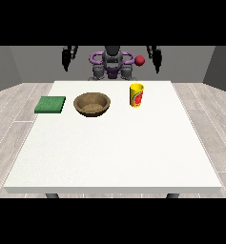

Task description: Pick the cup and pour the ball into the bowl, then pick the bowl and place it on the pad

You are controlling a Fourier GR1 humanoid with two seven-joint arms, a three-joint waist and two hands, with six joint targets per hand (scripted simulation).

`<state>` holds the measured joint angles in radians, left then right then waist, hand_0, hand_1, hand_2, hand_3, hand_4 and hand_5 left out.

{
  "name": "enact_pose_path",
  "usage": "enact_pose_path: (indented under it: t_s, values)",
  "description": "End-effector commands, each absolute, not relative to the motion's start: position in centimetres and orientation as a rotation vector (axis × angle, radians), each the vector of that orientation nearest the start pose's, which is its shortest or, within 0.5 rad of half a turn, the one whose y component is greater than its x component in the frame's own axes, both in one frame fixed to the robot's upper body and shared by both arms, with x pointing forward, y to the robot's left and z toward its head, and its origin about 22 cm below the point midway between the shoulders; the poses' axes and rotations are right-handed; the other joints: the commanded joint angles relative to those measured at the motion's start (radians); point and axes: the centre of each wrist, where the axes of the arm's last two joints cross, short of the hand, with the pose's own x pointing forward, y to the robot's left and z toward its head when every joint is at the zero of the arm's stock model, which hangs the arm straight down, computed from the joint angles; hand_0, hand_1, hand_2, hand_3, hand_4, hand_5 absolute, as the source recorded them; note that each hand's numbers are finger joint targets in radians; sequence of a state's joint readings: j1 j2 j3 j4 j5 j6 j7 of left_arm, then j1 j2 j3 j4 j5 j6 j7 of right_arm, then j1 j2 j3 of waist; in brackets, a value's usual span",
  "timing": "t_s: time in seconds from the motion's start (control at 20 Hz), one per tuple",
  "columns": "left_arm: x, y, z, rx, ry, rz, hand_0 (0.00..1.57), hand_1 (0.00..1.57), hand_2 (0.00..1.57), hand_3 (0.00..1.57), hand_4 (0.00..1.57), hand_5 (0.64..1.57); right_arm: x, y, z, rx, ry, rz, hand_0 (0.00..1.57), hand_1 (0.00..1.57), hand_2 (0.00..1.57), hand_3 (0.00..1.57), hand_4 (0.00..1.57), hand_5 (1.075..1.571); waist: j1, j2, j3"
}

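Observation:
A yellow cup (136,95) with a red mark stands upright on the white table (114,152), right of centre at the back. A small red ball (139,60) shows in the air above the cup, in front of the robot's body. To the cup's left sits a brown wooden bowl (92,104). Further left, a flat green pad (50,105) lies by the table's left edge. The hand at the view's right (156,57) hangs raised behind the table with straight fingers pointing down. The hand at the view's left (67,56) hangs the same way. Neither touches anything.
The robot's torso (112,64) stands behind the table's far edge. A wooden floor surrounds the table. The table's near half holds nothing.

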<state>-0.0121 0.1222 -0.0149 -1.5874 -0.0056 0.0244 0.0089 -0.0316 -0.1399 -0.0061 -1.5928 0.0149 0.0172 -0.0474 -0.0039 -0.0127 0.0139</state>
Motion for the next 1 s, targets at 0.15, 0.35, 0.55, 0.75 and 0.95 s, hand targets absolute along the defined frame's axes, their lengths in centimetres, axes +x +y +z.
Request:
enact_pose_path:
  t_s: [0.15,0.35,0.55,0.75,0.95]
  values:
    - [24.7,25.8,4.0,0.119,-1.611,-0.121,0.00,0.00,0.00,0.00,0.00,1.557,25.0,-26.7,4.5,-0.128,-1.668,0.164,0.00,0.00,0.00,0.00,0.00,1.569,-0.005,-0.229,-0.0117]
    - [26.1,25.7,7.3,-0.023,-1.655,0.059,0.00,0.00,0.00,0.00,0.00,1.558,23.8,-30.9,3.7,0.006,-1.575,0.033,0.00,0.00,0.00,0.00,0.00,1.569,-0.041,-0.201,-0.0129]
    - [26.2,30.5,8.5,0.023,-1.724,0.073,0.00,0.00,0.00,0.00,0.00,1.552,23.8,-33.7,5.7,-0.002,-1.678,0.038,0.00,0.00,0.00,0.00,0.00,1.570,-0.037,-0.103,-0.0139]
    - [26.5,29.8,7.3,-0.009,-1.766,0.059,0.00,0.00,0.00,0.00,0.00,1.547,25.1,-33.6,7.8,-0.005,-1.701,0.022,0.00,0.00,0.00,0.00,0.00,1.569,-0.022,-0.042,-0.0141]
    - [26.9,30.9,4.9,0.032,-1.818,0.070,0.00,0.00,0.00,0.00,0.00,1.539,24.4,-31.4,5.1,0.042,-1.760,0.040,0.00,0.00,0.00,0.00,0.00,1.569,-0.046,0.028,-0.0142]
